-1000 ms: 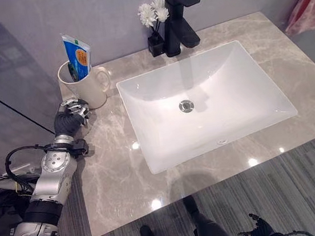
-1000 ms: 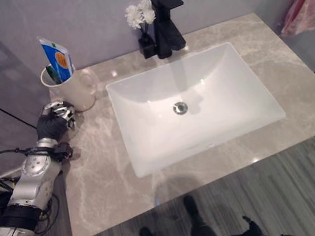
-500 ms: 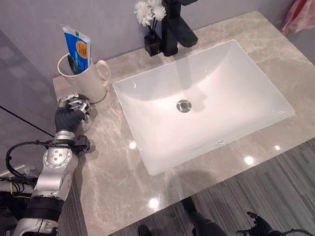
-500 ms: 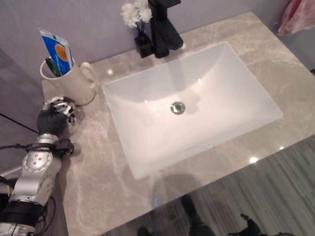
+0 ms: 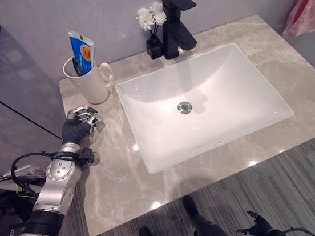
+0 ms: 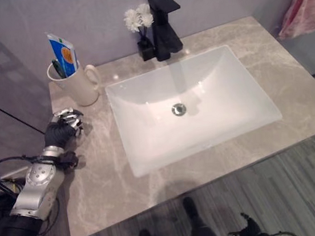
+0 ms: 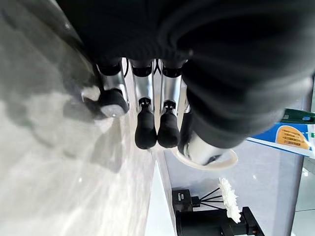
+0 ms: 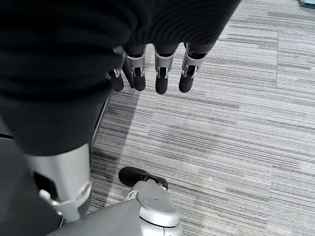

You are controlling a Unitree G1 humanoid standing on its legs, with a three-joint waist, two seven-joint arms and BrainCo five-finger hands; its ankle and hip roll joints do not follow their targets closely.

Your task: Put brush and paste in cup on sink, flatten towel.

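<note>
Seemingly upright paste (image 5: 82, 52) (blue) in cup (image 5: 92, 84)

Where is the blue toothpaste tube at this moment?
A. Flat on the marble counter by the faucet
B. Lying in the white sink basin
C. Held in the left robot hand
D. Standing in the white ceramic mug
D: the blue toothpaste tube stands upright in the white ceramic mug at the counter's back left corner, apart from the left robot hand.

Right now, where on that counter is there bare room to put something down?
The widest free patch is the counter right of the basin, toward the pink cloth. The front strip is bare too. The back left is crowded: the cup with paste, the left hand beside it, and the flowers by the tap.
</note>
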